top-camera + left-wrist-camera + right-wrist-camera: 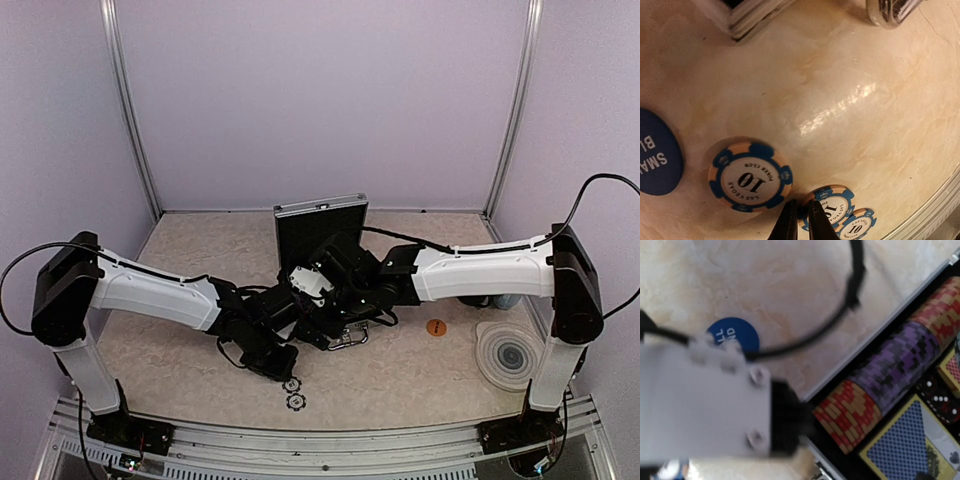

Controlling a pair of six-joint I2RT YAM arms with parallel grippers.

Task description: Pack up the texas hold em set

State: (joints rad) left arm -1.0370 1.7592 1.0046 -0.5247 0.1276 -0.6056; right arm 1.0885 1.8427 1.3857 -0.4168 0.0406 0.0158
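texas hold em set (322,240) open, chips still loose

its silver case sits mid-surface with the lid (320,212) upright; chip rows (890,370) and a blue deck (900,445) lie inside. three blue-and-cream chips (750,177) lie on the surface (200,250) in front of the case, near a blue button (655,152). the left end effector (802,210) hangs over them, tips pinched almost together on nothing. the right end effector (318,305) hovers at the case's edge, spread wide and empty.

Beige marbled desk (200,250). Grey ringed coaster (508,352) lies flat at right near edge. Pale-blue mug (505,300) just behind it, mostly hidden. Lilac walls (320,100).
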